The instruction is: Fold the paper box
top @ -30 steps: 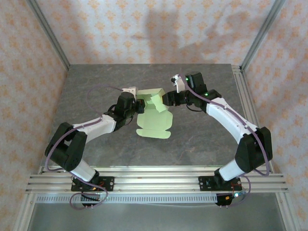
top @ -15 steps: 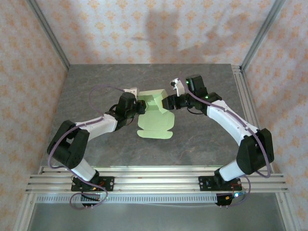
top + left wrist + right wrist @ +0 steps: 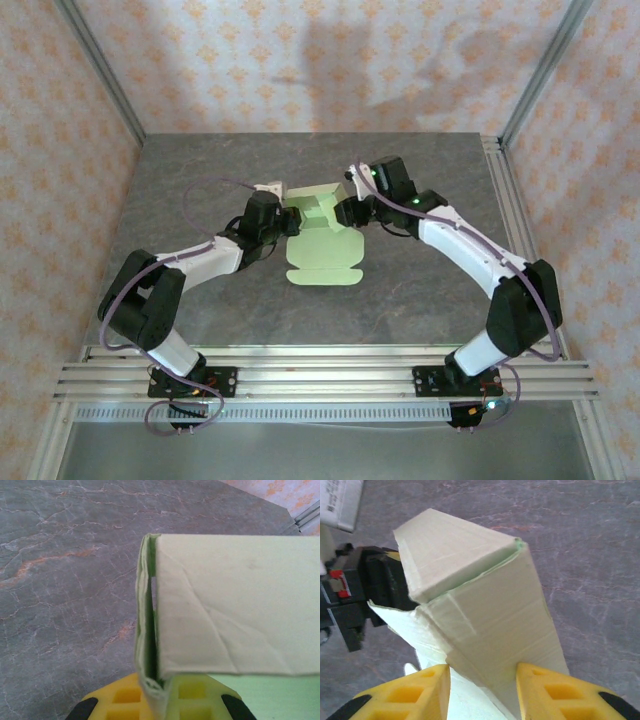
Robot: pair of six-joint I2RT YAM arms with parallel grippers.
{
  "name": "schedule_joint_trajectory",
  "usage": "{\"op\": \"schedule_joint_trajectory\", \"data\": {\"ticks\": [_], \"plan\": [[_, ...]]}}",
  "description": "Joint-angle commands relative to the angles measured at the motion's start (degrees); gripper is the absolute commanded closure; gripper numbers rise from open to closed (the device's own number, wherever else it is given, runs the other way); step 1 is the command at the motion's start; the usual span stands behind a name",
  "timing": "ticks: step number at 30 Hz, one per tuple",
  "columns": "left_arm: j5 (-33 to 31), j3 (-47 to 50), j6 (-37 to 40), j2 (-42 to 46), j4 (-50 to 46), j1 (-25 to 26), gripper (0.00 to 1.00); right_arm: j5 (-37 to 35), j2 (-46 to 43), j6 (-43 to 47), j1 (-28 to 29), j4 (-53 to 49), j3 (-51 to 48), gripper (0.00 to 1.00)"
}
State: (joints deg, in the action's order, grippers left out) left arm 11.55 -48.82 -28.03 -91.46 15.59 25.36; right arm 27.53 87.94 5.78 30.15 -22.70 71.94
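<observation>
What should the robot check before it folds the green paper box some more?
1. Left tool pinching the paper box by its edge: ok.
2. Right tool straddling the raised fold: ok.
3. Right tool squeezing firmly: not ok, cannot tell if it is closing.
4. Near part of the paper box lying flat on the table: not ok, it is held up.
5. Paper box fully folded: not ok, part is a flat sheet.
</observation>
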Motion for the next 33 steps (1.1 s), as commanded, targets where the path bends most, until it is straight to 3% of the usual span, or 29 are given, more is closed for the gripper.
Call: {"op": "schedule_joint_trajectory", "data": {"ticks": [1,8,12,29,33], "plan": [[1.03,-2.16,0.10,0.45,0.78,0.29,1.00,-11.10,1.29,-0.43,2.49,0.45,1.87,0.66],[0.68,-2.06,0.43,0.93,0.23,0.29,1.00,-29.26,2.32,0.46,7.90,1.05,2.67,0.69],[0.82,-1.91,0.35,1.16,0.36,0.27,1.00,-35.22,2.53,1.04,9.19,1.55,2.63,0.69],[1.21,-1.69,0.21,1.64,0.58,0.30,1.00,-46.40,7.05,0.02,12.48,0.81,5.32,0.73],[1.24,-1.72,0.26,1.40,0.58,0.25,1.00,-44.46,6.90,-0.60,12.48,1.26,5.24,0.71]]}}
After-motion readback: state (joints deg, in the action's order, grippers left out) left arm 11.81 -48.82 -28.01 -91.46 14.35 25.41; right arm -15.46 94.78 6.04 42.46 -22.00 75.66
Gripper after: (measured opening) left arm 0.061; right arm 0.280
